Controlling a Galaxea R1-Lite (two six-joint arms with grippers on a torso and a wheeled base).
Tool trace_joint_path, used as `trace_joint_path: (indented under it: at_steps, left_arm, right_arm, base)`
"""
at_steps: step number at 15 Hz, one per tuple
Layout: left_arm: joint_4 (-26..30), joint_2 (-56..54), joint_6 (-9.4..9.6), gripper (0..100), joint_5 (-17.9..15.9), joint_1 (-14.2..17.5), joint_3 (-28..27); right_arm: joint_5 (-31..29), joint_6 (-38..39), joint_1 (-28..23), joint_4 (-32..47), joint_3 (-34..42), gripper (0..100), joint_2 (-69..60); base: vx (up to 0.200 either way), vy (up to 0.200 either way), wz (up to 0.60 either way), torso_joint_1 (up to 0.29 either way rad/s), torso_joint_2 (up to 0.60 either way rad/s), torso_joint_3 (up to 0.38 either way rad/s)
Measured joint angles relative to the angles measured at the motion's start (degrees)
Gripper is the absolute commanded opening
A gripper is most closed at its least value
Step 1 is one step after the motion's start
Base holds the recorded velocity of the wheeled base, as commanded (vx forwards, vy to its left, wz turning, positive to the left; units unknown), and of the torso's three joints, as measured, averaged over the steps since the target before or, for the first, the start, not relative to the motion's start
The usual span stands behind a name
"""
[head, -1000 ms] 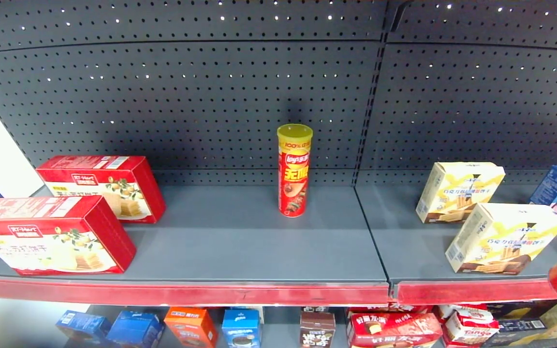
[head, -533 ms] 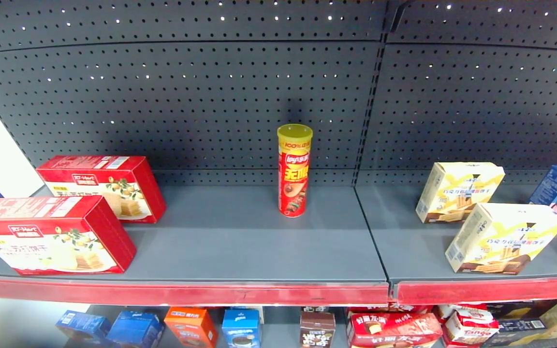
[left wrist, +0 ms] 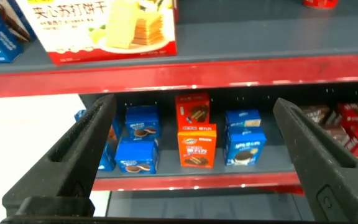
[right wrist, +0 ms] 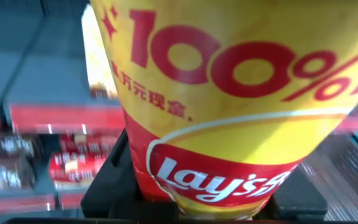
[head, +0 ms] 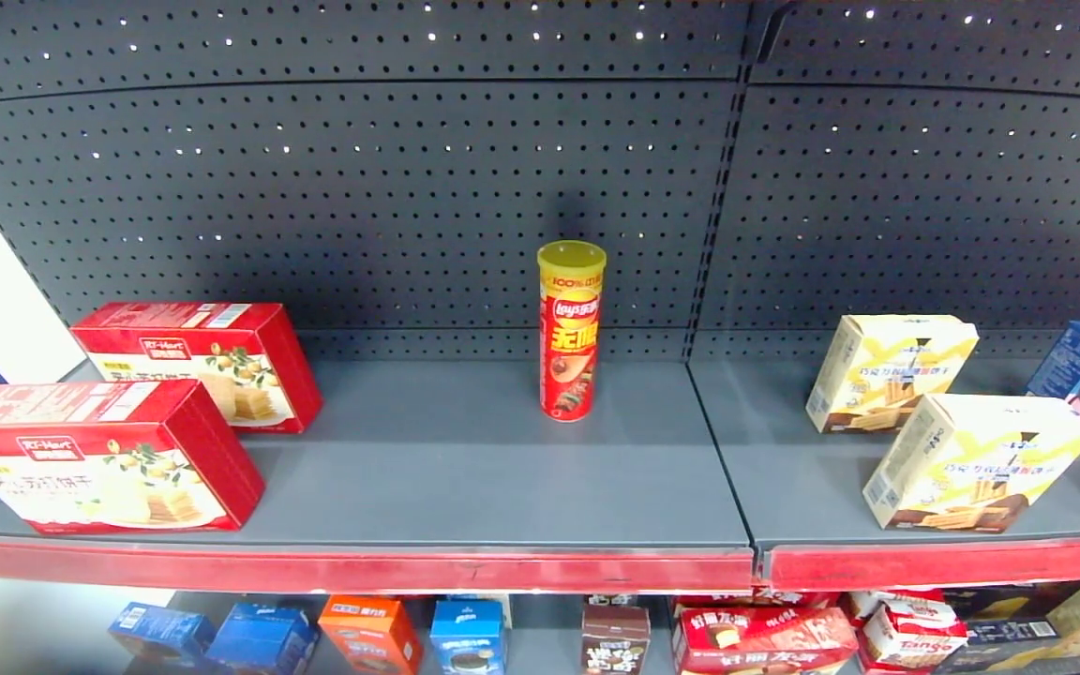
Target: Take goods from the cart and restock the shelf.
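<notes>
My right claw (right wrist: pixel 207 202) clamps a chips can (right wrist: pixel 229 93), bound for the shelf (head: pixel 465 469) beside its twin (head: pixel 570 328). My left claw (left wrist: pixel 191 155) hangs spread, empty.

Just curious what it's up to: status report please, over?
Left gripper open, empty. Right gripper shut on chip can. Matching can upright on shelf; red boxes to its left, yellow boxes to its right.

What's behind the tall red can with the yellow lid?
The dark grey pegboard wall stands behind the tall red can; the can hides the patch directly behind it.
</notes>
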Motion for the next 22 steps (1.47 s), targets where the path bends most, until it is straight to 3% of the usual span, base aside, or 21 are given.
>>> trace_joint_path:
  at_steps: [3,8,11,12,15,19,22]
  left_arm:
    - [0.02,3.63,-0.07,100,-1.34,-0.40,-3.47]
    - [-3.72,25.22,-1.80,100,-6.06,-4.10,-23.16]
    - [-7.98,40.28,-1.65,100,-5.75,-8.05,-31.76]
    - [-8.53,44.79,-1.23,100,-4.94,-9.25,-34.60]
    - [-9.70,54.61,4.66,100,-4.02,-11.52,-38.57]
    - [-14.82,63.54,5.06,100,-8.62,-13.12,-39.94]
    - [-18.86,72.99,4.92,100,-9.83,-13.75,-45.24]
  right_arm:
    - [-0.02,0.00,-5.24,12.02,-7.22,0,-5.86]
    - [-0.02,0.16,-11.00,22.28,-17.40,0,-10.03]
    - [-0.02,3.01,-12.43,28.36,-22.19,0,-11.14]
    - [0.00,4.68,-12.59,30.37,-23.32,0,-11.39]
    - [0.09,7.58,-12.70,32.79,-23.84,0,-11.72]
    - [-0.30,7.88,-13.67,32.61,-23.08,0,-12.26]
    - [-2.66,7.90,-13.87,32.46,-22.03,0,-12.59]
  base:
    - [0.000,0.000,0.00,0.000,0.00,0.000]
    - [0.000,0.000,0.00,0.000,0.00,0.000]
    - [0.000,0.000,0.00,0.000,0.00,0.000]
    - [0.000,0.000,0.00,0.000,0.00,0.000]
    - [0.000,0.000,0.00,0.000,0.00,0.000]
    - [0.000,0.000,0.00,0.000,0.00,0.000]
    - [0.000,0.000,0.00,0.000,0.00,0.000]
